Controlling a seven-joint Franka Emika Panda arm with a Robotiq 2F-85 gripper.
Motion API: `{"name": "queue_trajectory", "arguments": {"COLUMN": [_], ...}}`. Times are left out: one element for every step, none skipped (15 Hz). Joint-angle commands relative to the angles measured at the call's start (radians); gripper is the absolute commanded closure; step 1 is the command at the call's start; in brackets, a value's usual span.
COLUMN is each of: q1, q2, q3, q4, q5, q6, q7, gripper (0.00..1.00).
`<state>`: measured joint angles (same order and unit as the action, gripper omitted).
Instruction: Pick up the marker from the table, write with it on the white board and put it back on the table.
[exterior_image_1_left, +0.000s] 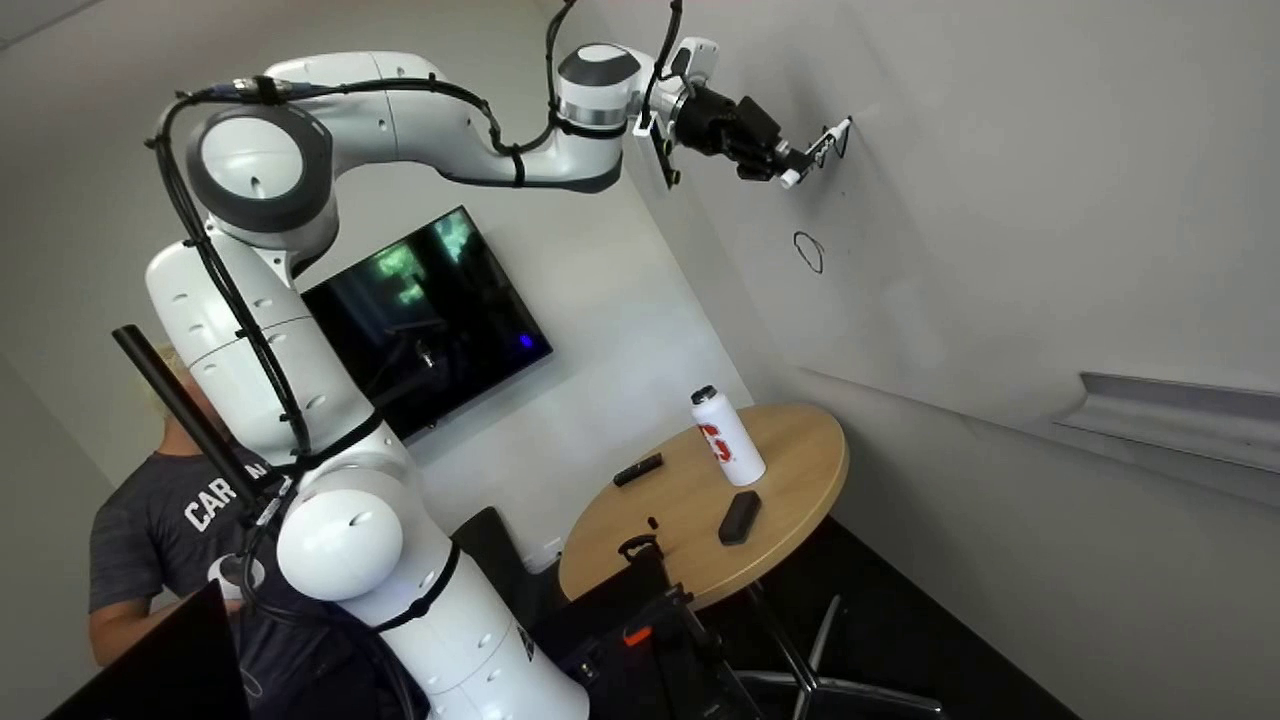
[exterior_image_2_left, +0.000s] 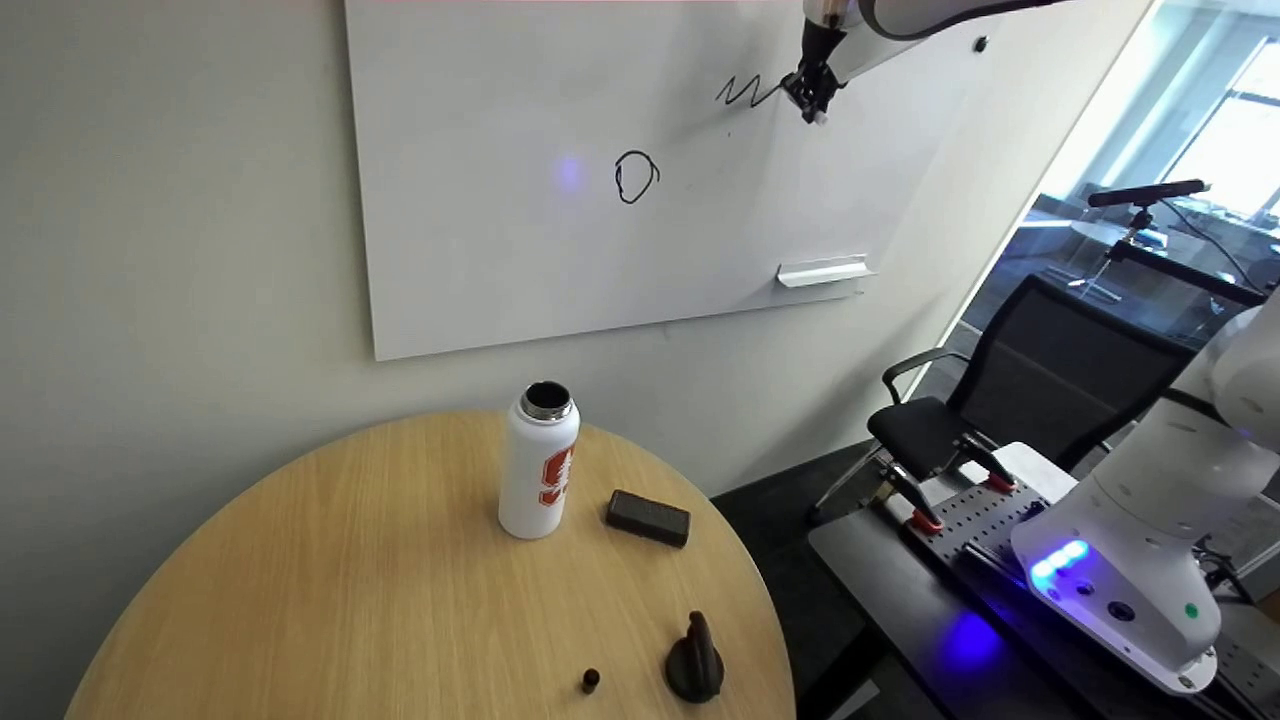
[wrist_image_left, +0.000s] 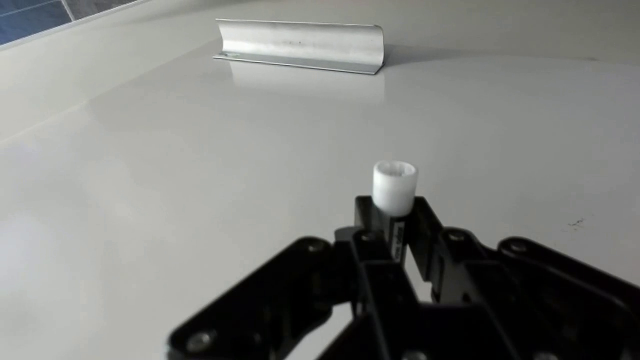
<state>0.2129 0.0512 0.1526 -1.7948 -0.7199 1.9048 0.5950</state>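
Note:
My gripper (exterior_image_1_left: 798, 160) is shut on the marker (exterior_image_1_left: 828, 142), a thin stick with a dark labelled body and white ends. The gripper (exterior_image_2_left: 808, 92) is at the upper right of the white board (exterior_image_2_left: 480, 200) in an exterior view. In the wrist view, the fingers (wrist_image_left: 392, 220) clasp the marker's body, and its white back end (wrist_image_left: 395, 187) shows just past the fingertips. The marker's far tip is at or very near the board; exact contact cannot be told. A dark zigzag (exterior_image_2_left: 750, 93) runs up to the gripper, above a drawn circle (exterior_image_2_left: 619, 182). The round wooden table (exterior_image_2_left: 400, 610) stands below.
A white bottle with a red logo (exterior_image_2_left: 535, 470), a dark block (exterior_image_2_left: 648, 517), a small dark cap (exterior_image_2_left: 590, 681) and a dark handled object (exterior_image_2_left: 694, 662) stand on the table. A grey ledge (wrist_image_left: 300, 45) sticks out of the board. A black screen (exterior_image_1_left: 430, 320) hangs behind the arm.

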Motion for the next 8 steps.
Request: {"name": "queue_trajectory", "arguments": {"q1": [-0.010, -0.010, -0.009, -0.009, -0.007, -0.006, -0.004, -0.002], "q2": [0.008, 0.016, 0.024, 0.031, 0.038, 0.046, 0.053, 0.057], "q3": [0.003, 0.003, 0.002, 0.002, 0.002, 0.002, 0.002, 0.002], "q4": [-0.012, -0.013, -0.013, -0.015, -0.015, -0.015, -0.015, -0.017], "q5": [0.015, 0.020, 0.022, 0.025, 0.028, 0.031, 0.035, 0.038], "q6": [0.013, 0.016, 0.018, 0.021, 0.023, 0.025, 0.027, 0.028], "q7": [-0.006, -0.011, -0.012, -0.014, -0.015, -0.016, -0.016, -0.014], "gripper": [0.95, 0.95, 0.95, 0.95, 0.95, 0.95, 0.95, 0.95]}}
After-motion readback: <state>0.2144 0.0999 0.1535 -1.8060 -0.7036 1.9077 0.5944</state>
